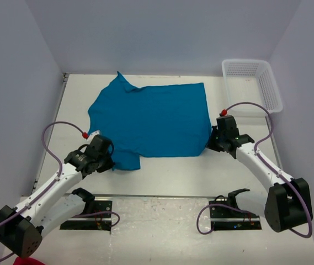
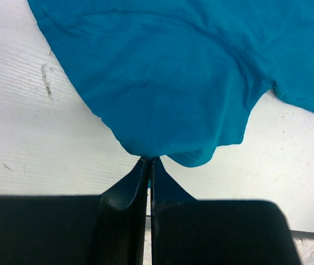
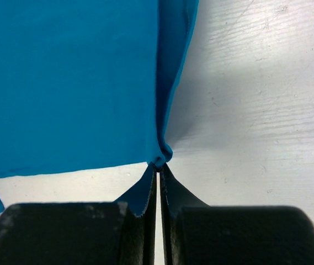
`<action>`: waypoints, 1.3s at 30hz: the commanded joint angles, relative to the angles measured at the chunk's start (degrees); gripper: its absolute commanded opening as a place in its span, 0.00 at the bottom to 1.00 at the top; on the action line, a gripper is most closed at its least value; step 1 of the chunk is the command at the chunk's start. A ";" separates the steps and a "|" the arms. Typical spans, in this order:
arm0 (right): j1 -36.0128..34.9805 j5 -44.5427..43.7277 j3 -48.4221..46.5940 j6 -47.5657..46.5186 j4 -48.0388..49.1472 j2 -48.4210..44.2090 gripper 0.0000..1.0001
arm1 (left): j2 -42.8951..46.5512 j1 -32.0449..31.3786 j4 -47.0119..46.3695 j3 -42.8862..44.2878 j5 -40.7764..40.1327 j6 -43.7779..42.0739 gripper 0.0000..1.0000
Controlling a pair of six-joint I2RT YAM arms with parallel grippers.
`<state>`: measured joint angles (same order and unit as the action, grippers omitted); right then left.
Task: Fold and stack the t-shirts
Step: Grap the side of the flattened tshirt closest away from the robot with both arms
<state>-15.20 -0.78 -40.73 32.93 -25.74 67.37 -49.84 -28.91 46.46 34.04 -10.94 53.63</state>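
Observation:
One teal-blue t-shirt (image 1: pixel 151 118) lies spread on the white table. My left gripper (image 1: pixel 111 160) is shut on its near left corner, by a sleeve; in the left wrist view the cloth (image 2: pixel 168 83) bunches right at my gripper's tips (image 2: pixel 149 160). My right gripper (image 1: pixel 211 141) is shut on the shirt's near right corner; in the right wrist view the cloth (image 3: pixel 68 83) hangs from my gripper's pinched tips (image 3: pixel 159 164), its edge pulled into a fold. No other t-shirt shows.
A white plastic basket (image 1: pixel 252 85) stands at the back right of the table. Grey walls close in the table on left, right and back. Cables loop beside both arms.

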 commanded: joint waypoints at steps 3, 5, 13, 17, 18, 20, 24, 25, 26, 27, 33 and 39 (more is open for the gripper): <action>-0.88 -3.62 -2.42 -0.93 -1.07 -0.40 0.00 | 1.59 0.43 1.36 4.28 -4.62 2.27 0.00; -0.97 -3.71 -2.69 -0.94 -1.24 -0.31 0.00 | 1.16 0.69 1.79 4.45 -4.88 2.01 0.00; -1.32 -4.06 -3.48 -0.94 -1.68 -0.05 0.00 | 2.29 0.96 1.27 3.14 -4.00 2.27 0.00; -1.41 -4.41 -3.57 -0.94 -1.77 0.04 0.00 | 1.68 1.13 1.00 3.57 -3.83 1.75 0.00; -1.41 -4.41 -3.48 -1.02 -1.60 -0.14 0.00 | 1.51 1.13 1.09 3.66 -3.83 1.57 0.00; -1.50 -4.50 -3.39 -1.11 -1.51 -0.14 0.00 | 1.07 1.31 1.18 4.10 -3.83 1.31 0.00; -1.59 -4.76 -3.48 -1.20 -1.33 0.74 0.00 | 1.42 1.57 1.27 4.10 -3.74 1.22 0.00; -1.76 -4.85 -3.48 -1.11 -1.25 0.92 0.00 | 1.68 1.57 1.18 4.02 -3.65 1.30 0.00; -1.76 -5.11 -3.57 -1.11 -1.42 1.18 0.00 | 1.94 1.57 1.01 3.75 -3.56 1.22 0.00; -1.85 -5.20 -3.57 -1.20 -1.42 1.35 0.00 | 2.03 1.57 0.92 3.58 -3.30 1.22 0.00; -2.03 -5.90 -3.65 -1.02 -1.60 1.27 0.00 | 2.30 1.66 0.74 3.31 -2.77 1.04 0.00; -2.20 -5.90 -4.53 -0.94 -2.21 1.27 0.00 | 2.82 1.66 0.04 2.52 -2.07 1.13 0.00</action>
<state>-16.93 -5.08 -42.57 32.29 -27.53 68.64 -47.86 -27.75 47.59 36.51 -13.19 54.46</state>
